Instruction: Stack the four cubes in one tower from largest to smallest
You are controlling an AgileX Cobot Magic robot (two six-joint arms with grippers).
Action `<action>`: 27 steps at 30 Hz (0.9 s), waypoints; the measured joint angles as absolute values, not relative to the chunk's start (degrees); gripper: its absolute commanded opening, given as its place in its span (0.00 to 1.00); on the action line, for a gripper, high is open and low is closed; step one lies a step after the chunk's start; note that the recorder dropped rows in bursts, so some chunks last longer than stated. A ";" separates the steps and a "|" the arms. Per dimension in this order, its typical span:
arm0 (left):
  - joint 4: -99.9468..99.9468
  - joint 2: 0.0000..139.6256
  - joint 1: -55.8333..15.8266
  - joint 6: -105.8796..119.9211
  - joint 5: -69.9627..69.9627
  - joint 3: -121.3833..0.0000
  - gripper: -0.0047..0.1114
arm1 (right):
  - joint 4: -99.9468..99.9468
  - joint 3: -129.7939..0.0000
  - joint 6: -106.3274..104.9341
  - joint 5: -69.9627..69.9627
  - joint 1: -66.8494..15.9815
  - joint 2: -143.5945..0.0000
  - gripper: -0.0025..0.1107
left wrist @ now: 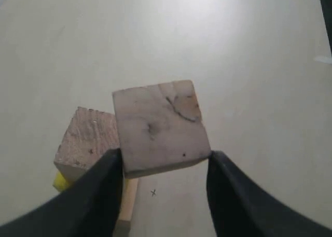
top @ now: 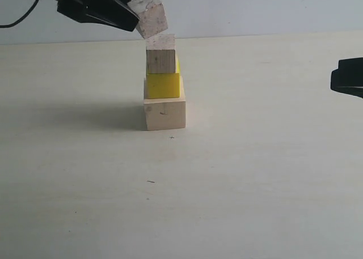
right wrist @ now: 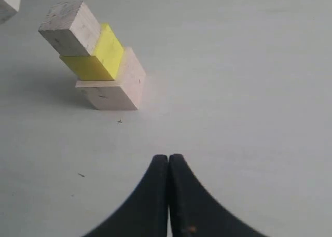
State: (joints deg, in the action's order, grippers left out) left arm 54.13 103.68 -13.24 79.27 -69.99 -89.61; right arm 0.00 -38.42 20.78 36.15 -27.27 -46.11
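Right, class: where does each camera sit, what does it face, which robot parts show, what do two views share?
Exterior: raised, facing the stack at a downward slant; left gripper and right gripper show.
Left wrist: looks down past its fingers onto the held small wood cube.
Right wrist: looks across at the stack over shut fingers.
Shared: the yellow cube.
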 measured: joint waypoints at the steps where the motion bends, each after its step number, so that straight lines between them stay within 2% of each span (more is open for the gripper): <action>1: 54.13 104.16 -13.24 79.51 -69.99 -89.76 0.04 | 0.00 -38.42 20.78 36.15 -27.27 -46.11 0.02; 13: 48.34 110.10 -16.05 75.56 -69.95 -100.39 0.04 | 1.36 -38.42 20.78 36.15 -27.27 -46.11 0.02; 27: 43.84 113.64 -17.15 74.72 -69.95 -102.77 0.04 | 1.46 -38.42 20.78 35.95 -27.27 -46.11 0.02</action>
